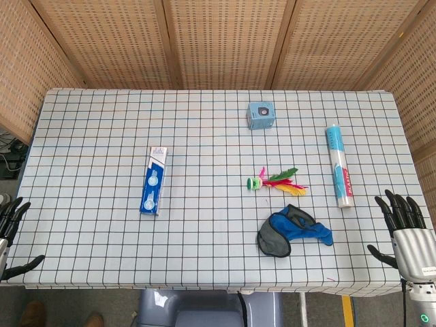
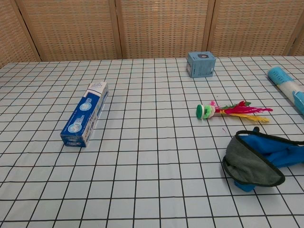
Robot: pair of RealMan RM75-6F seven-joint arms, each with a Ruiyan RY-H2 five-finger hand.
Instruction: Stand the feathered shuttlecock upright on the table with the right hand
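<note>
Currently the feathered shuttlecock [image 1: 275,180] lies on its side mid-surface, base left, feathers right. Nearer to it, the right robot hand [image 1: 407,235] hovers at the right edge, fingers spread, holding nothing.

So the surface [image 1: 204,272] has a white cloth with a black grid. Lying on it: a blue-and-white long carton [image 1: 154,181], a small light-blue box [image 1: 260,116], a white tube with blue cap [image 1: 339,165], the feathered shuttlecock on its side [image 1: 276,181], and a blue-grey sleep mask [image 1: 291,230].
</note>
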